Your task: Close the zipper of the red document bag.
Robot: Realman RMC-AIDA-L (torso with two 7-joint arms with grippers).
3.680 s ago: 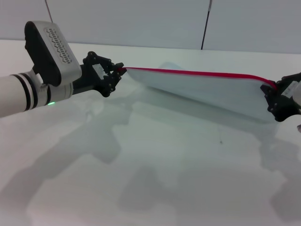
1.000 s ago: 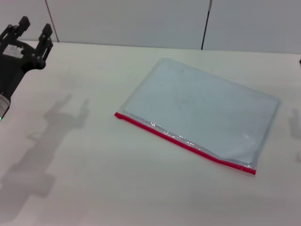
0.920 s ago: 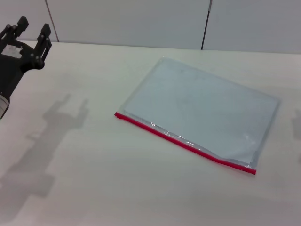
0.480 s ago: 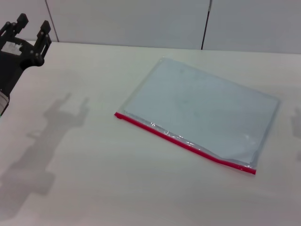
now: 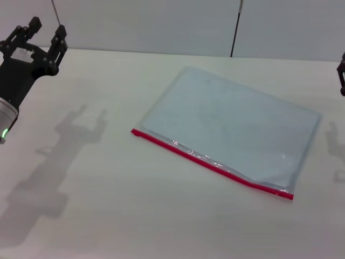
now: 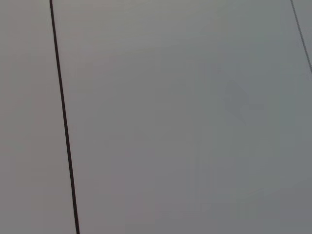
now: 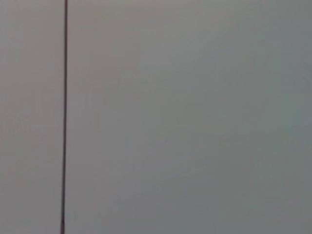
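While bag (image 5: 232,129) lies flat | L hand (image 5: 42,33) raised, fingers wide | R hand (image 5: 341,73) at edge, state unclear

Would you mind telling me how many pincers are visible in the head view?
2: the left pincer raised at the table's far left, open and empty; the right pincer only a sliver at the right edge, mostly hidden.

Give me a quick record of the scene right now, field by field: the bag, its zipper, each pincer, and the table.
bag: red document bag lies flat on the table, nothing touching it
zipper: zipper runs along the bag's near long edge
left pincer: left pincer raised at the far left, fingers spread, holding nothing
right pincer: right pincer only partly visible at the right edge
table: table is white
wrist views: only a grey panelled wall
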